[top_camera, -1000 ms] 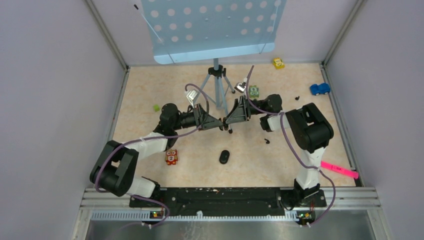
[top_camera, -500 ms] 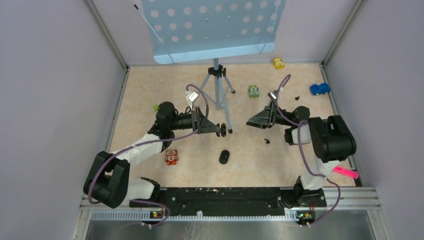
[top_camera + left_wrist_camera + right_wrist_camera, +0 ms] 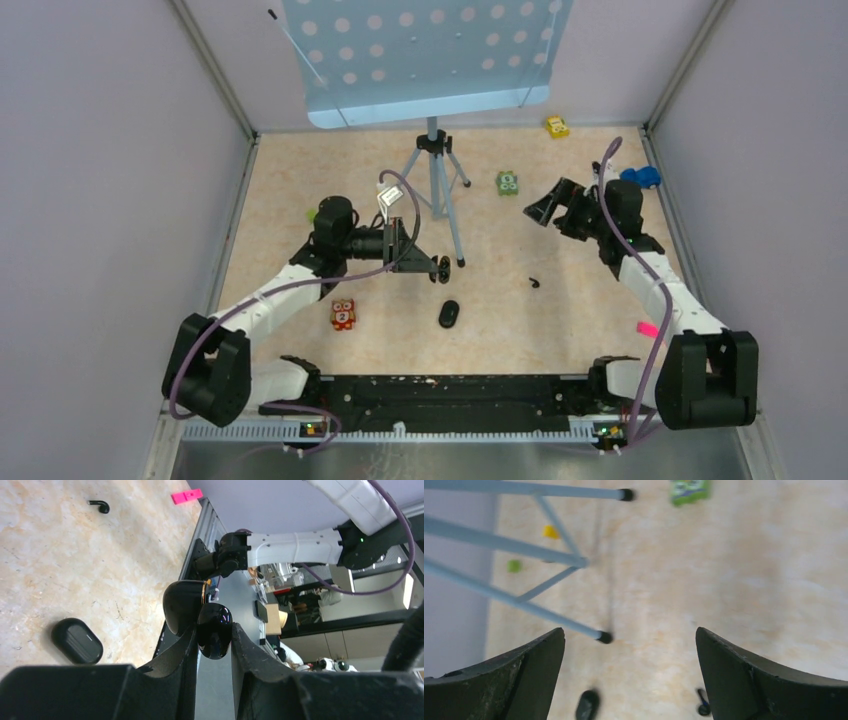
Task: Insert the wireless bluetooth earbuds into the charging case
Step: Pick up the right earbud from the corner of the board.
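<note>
left gripper [image 3: 214, 630] pinches the glossy black case [image 3: 182, 605], lid open, above the table [image 3: 290, 180] — right gripper [image 3: 629, 632] spread wide, holding nothing. one earbud [image 3: 535, 283] lies on the table, well apart from both.

The table [image 3: 290, 190] is beige, marbled. The charging case [image 3: 214, 639] is glossy black; the earbud [image 3: 101, 506] black too. The toy car [image 3: 648, 177] is blue, the marker [image 3: 187, 496] pink.
</note>
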Robot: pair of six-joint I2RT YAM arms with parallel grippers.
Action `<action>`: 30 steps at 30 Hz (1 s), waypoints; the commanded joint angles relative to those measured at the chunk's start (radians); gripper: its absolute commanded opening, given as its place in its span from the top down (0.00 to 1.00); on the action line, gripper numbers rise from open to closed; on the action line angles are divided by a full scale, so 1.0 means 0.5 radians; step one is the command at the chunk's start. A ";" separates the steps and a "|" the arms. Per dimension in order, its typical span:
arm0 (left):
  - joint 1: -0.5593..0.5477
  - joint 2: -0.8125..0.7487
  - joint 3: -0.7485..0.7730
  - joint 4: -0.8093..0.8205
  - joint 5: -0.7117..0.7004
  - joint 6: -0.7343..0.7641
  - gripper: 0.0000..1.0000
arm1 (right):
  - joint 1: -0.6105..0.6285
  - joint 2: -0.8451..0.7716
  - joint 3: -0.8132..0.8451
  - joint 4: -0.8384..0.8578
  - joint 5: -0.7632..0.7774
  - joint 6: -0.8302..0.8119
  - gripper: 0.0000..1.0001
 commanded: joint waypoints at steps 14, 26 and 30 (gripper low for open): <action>0.004 -0.292 -0.137 -0.163 -0.203 0.103 1.00 | -0.378 0.693 0.568 -0.564 1.144 -0.142 0.44; 0.001 -0.233 -0.119 -0.186 -0.201 0.156 1.00 | -0.412 1.448 1.326 -0.770 1.366 -0.221 0.55; 0.002 -0.219 -0.106 -0.219 -0.208 0.179 1.00 | -0.412 1.643 1.501 -0.820 1.398 -0.255 0.55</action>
